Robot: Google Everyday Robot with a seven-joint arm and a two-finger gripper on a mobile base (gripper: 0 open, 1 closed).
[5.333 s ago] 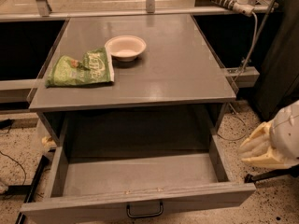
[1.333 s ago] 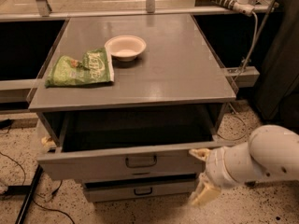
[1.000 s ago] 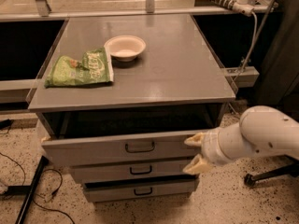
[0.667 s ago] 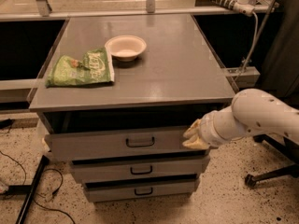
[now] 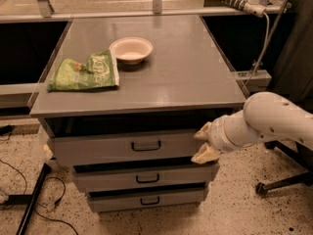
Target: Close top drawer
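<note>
The top drawer (image 5: 98, 150) is a wide grey drawer with a small dark loop handle (image 5: 145, 145). It sits just under the cabinet top, pushed almost fully in, with a dark gap above its front. My gripper (image 5: 203, 143) is at the right end of the drawer front, on the white arm (image 5: 264, 121) that reaches in from the right. Its two pale fingertips (image 5: 202, 131) are spread apart, one above the other, against the front. It holds nothing.
A white bowl (image 5: 130, 49) and a green snack bag (image 5: 85, 71) lie on the grey cabinet top (image 5: 186, 67). Two shorter drawers (image 5: 146, 178) sit below, shut. A chair base (image 5: 274, 182) stands at the right, and cables (image 5: 29, 199) lie on the floor at the left.
The top drawer has gone from wide open to almost fully in. My gripper has moved down and inward with the drawer front, pressing on its right end.
</note>
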